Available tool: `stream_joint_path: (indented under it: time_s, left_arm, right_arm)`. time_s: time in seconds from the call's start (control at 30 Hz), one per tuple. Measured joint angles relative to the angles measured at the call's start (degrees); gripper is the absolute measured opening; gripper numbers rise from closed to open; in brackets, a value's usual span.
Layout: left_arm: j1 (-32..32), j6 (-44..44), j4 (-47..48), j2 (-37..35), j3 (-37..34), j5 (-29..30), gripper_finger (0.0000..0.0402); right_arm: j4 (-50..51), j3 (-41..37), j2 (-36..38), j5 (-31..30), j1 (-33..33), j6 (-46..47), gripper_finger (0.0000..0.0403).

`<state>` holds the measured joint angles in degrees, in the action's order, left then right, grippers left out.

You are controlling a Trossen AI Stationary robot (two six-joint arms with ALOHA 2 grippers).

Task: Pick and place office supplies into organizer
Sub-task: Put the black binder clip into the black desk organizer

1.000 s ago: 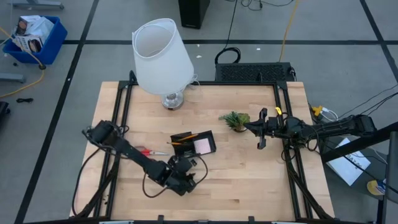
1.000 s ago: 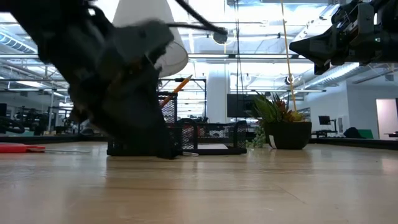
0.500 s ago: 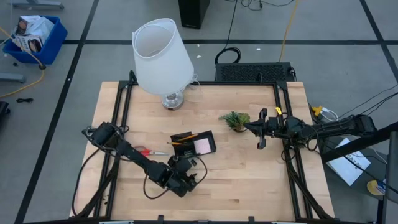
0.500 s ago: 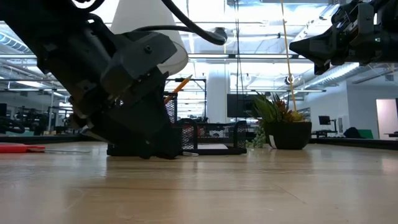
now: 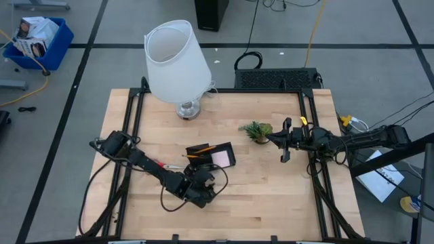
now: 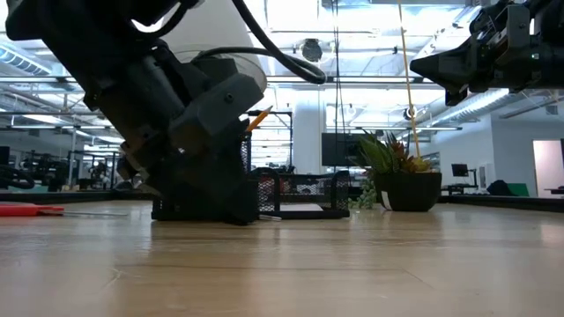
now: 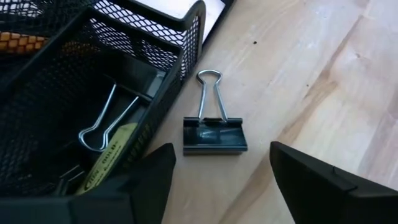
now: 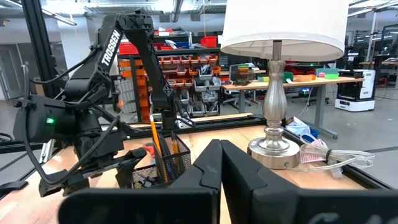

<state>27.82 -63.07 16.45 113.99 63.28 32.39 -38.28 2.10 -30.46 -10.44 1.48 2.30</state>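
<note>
A black binder clip (image 7: pixel 213 134) lies flat on the wood, its wire handles pointing away, just outside the organizer's mesh wall (image 7: pixel 180 50). My left gripper (image 7: pixel 222 163) hangs open just above it, one finger on either side, touching nothing. In the high view the left gripper (image 5: pixel 201 188) sits at the near side of the black organizer (image 5: pixel 203 147), which holds a pink sticky pad (image 5: pixel 220 158) and a pencil (image 5: pixel 200 150). A second clip (image 7: pixel 102 121) lies inside the organizer. Red-handled scissors (image 5: pixel 163 165) lie flat to its left. My right gripper (image 5: pixel 285 142) waits shut beside the plant.
A big white lamp (image 5: pixel 176 64) stands on its base near the far edge. A small green plant (image 5: pixel 256 130) sits right of the organizer, close to the right gripper (image 8: pixel 219 168). Bare wood stretches along the near edge and the right half of the table.
My left gripper has moved a little toward the far edge, closing in on the organizer's near side. Its arm has shifted with it. Nothing on the table has moved, and the right arm has kept still.
</note>
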Motion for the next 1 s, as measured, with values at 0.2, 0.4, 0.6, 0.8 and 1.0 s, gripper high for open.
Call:
stream_joint_path:
  time_s: [0.2,0.4,0.6,0.8,1.0]
  left_arm:
    - [-0.5,0.6,0.0,0.0,0.0,0.1,0.0239]
    - [-0.9,2.8,-1.0,0.1,-0.1,0.7,0.0218]
    - [-1.5,3.0,-1.8,0.1,-0.1,0.6,0.0216]
    - [-1.2,2.6,-2.0,0.2,-0.1,0.8,0.0210]
    - [-1.1,1.3,-1.8,0.2,-0.2,1.3,0.0162]
  right_arm:
    - [0.0,0.0,0.0,0.0,0.0,0.0,0.0000]
    - [0.0,0.0,0.0,0.0,0.0,0.0,0.0000]
    - [0.0,0.0,0.0,0.0,0.0,0.0,0.0000]
    - [0.0,0.0,0.0,0.0,0.0,0.0,0.0000]
    - [0.0,0.0,0.0,0.0,0.0,0.0,0.0000]
